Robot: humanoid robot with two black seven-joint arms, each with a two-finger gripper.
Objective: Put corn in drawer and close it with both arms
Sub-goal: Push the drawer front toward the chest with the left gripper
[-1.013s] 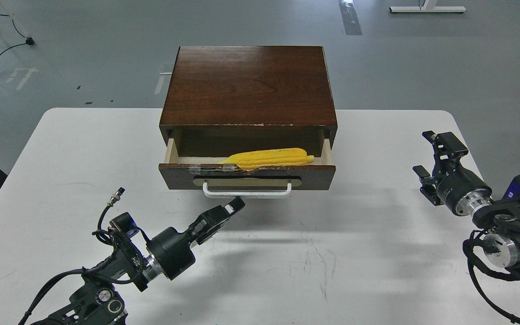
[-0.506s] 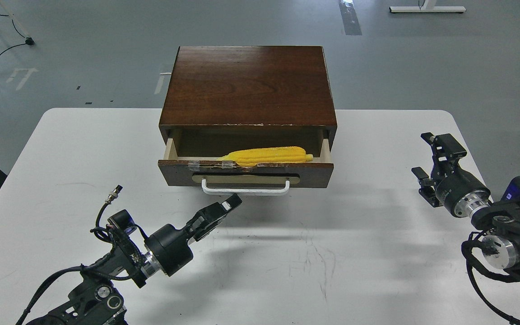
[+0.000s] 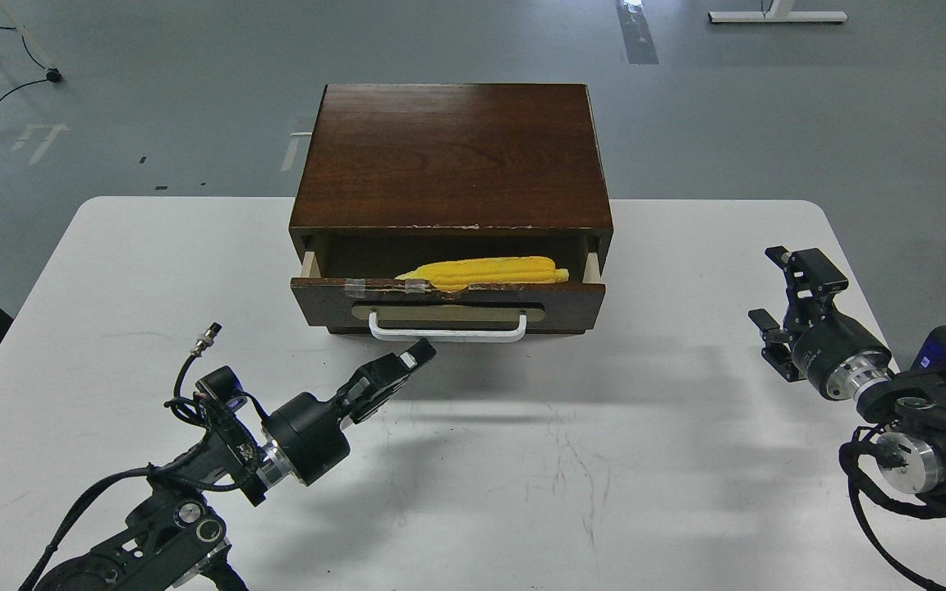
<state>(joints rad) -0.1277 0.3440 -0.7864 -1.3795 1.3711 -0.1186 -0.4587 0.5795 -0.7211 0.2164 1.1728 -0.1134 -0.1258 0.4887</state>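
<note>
The dark brown drawer [image 3: 580,297] sticks a short way out of its wooden cabinet [image 3: 452,156], with its white bar handle [image 3: 447,335] facing me. The yellow corn [image 3: 485,271] lies lengthwise inside, just behind the taped front edge, pointed end to the left. My left gripper [image 3: 420,353] is shut and empty, its tip just below the left part of the handle. My right gripper [image 3: 778,289] is open and empty, over the table well to the right of the drawer.
The cabinet stands at the back middle of the white table [image 3: 522,460]. The table's right edge is close to my right arm. Grey floor with cables and tape marks lies beyond the table.
The drawer has slid further into the cabinet, with the corn inside it. My left gripper followed it forward, staying under the handle. My right gripper barely moved.
</note>
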